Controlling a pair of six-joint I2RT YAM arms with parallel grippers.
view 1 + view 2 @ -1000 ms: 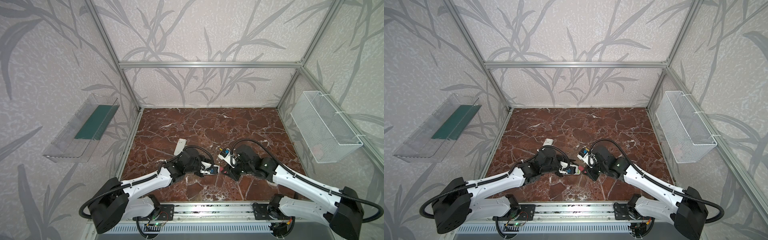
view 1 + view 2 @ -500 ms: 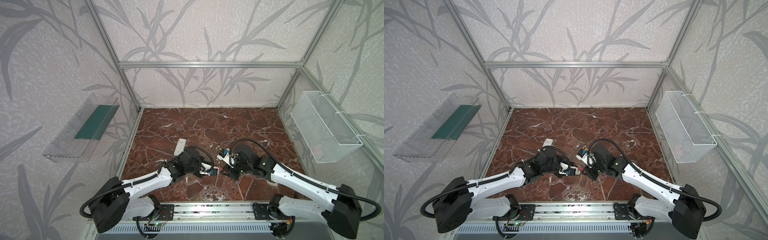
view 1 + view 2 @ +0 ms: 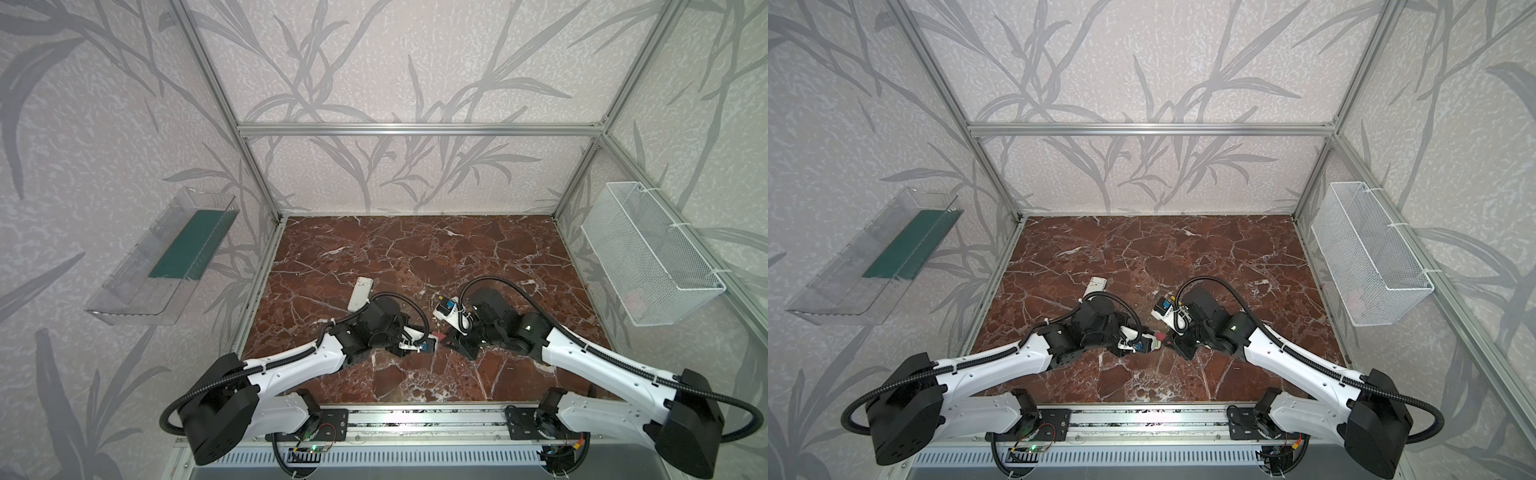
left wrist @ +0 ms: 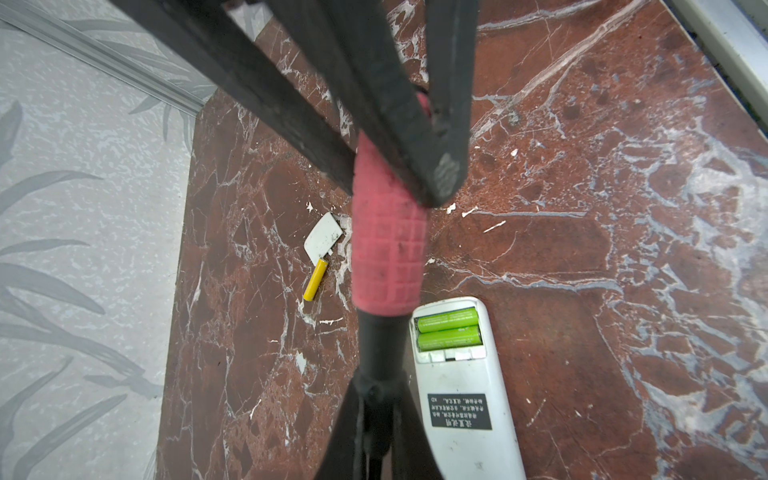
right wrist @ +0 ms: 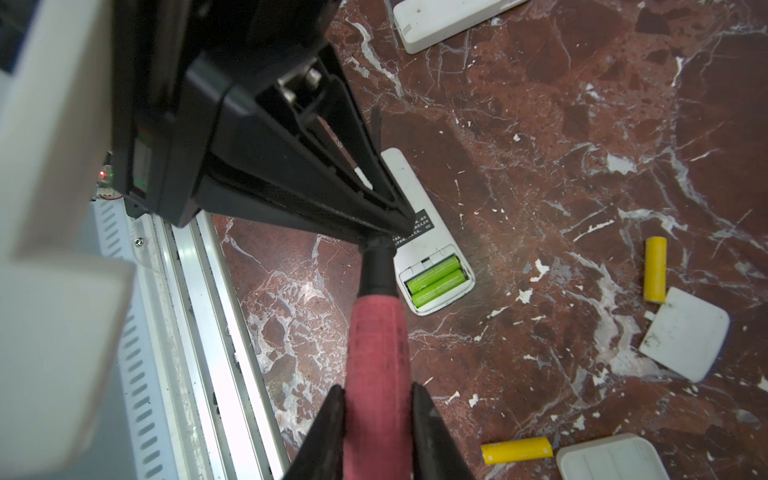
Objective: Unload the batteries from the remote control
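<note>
A white remote control lies back up on the marble floor with its compartment open. Two lime green batteries sit side by side inside; the right wrist view shows the same batteries. Two yellow batteries lie loose on the floor. A screwdriver with a pink handle and dark shaft hangs above the remote control. My left gripper is shut on its shaft. My right gripper has a finger against each side of the handle. In both top views the grippers meet tip to tip.
Two white covers lie beside the yellow cells. A second white remote rests further back on the left. A wire basket hangs on the right wall and a clear shelf on the left. The front rail runs close by.
My left gripper has closed on the screwdriver's shaft. Both arms have stayed almost in place, with the right one shifted slightly.
</note>
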